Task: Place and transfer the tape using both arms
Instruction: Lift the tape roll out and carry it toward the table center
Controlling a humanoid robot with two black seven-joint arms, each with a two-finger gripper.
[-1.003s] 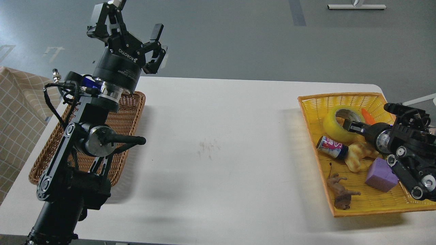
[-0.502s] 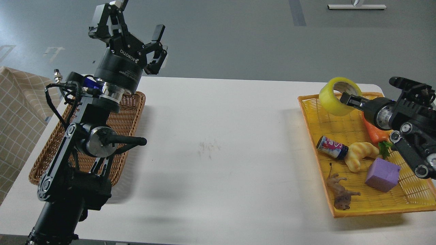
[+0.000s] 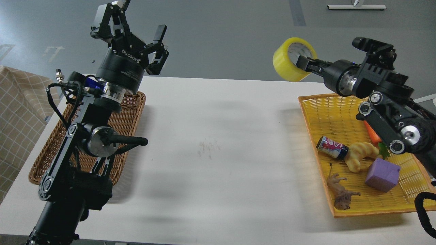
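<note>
In the head view, the right hand [image 3: 304, 63] holds the tape [image 3: 294, 59] in the air, well above the table [image 3: 218, 136] and up and to the left of the yellow basket [image 3: 316, 105]; its fingers pinch the wall of the roll, one seemingly inside the core and the other outside, so the roll hangs off the fingertips with its open face turned toward the camera. The left hand [image 3: 133, 32] is raised over the far end of the brown wicker basket [image 3: 131, 112], its two fingers spread wide and holding nothing, pointing up and away. The two hands are well apart, with the bare middle of the table between them. In the yellow basket lie a small can [image 3: 332, 147], a croissant-like toy [image 3: 361, 156], a purple block [image 3: 383, 176], a carrot [image 3: 373, 134] partly hidden by the arm, and a brown animal figure [image 3: 340, 194]. I judge the pick-up done and the carrying step in hand: the tape is out of the yellow basket and not yet set down or passed over. The next move probably calls for bringing the roll toward the table's middle, either lowering it there or meeting the left hand, which would need to close on a free part of the rim clear of the right fingers.
</note>
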